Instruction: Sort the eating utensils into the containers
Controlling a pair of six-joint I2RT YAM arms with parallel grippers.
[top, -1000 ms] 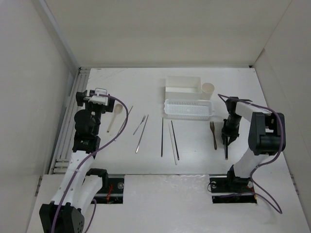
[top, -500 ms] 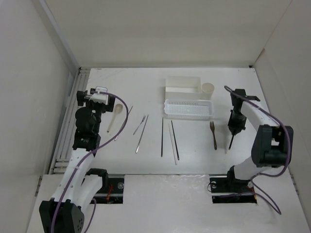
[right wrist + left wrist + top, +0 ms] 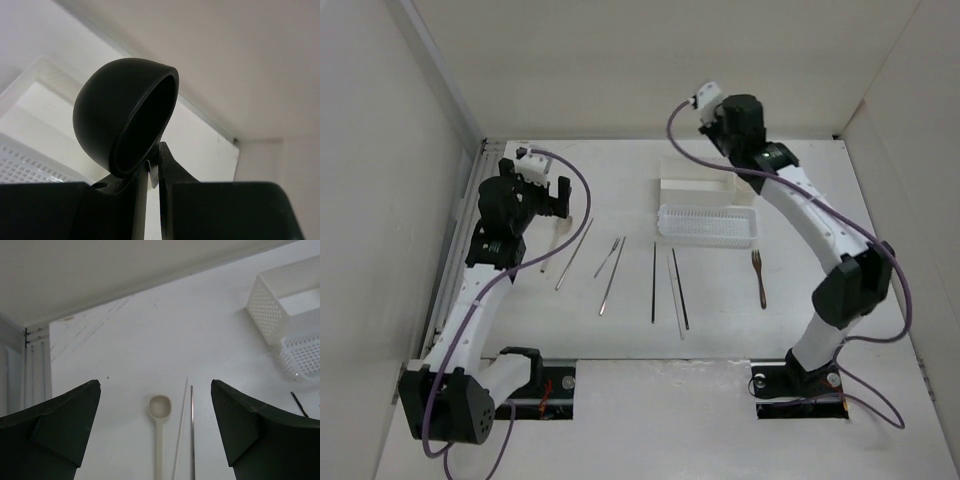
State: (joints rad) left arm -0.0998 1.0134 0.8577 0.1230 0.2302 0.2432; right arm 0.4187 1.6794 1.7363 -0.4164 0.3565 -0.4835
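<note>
The right gripper (image 3: 152,175) has its jaws nearly closed on the thin handle of a black spoon (image 3: 125,112), whose bowl points up, close against the wrist camera. Holding it this high is probably meant to carry it clear over the container walls. Below and to the left of its fingers lies the deep white box (image 3: 37,95), with the perforated tray (image 3: 20,167) nearer, so a drop into either looks unobstructed. I cannot see the cup; the raised arm may be hiding it. The left gripper (image 3: 155,385) is spread wide, holds nothing, and hovers over a cream spoon (image 3: 159,440) centred between its fingers. Two chopsticks (image 3: 191,440) lie just right of that spoon, close enough to crowd a descending finger. A dark fork (image 3: 758,275) and more chopsticks (image 3: 653,282) wait on the table (image 3: 620,190).
</note>
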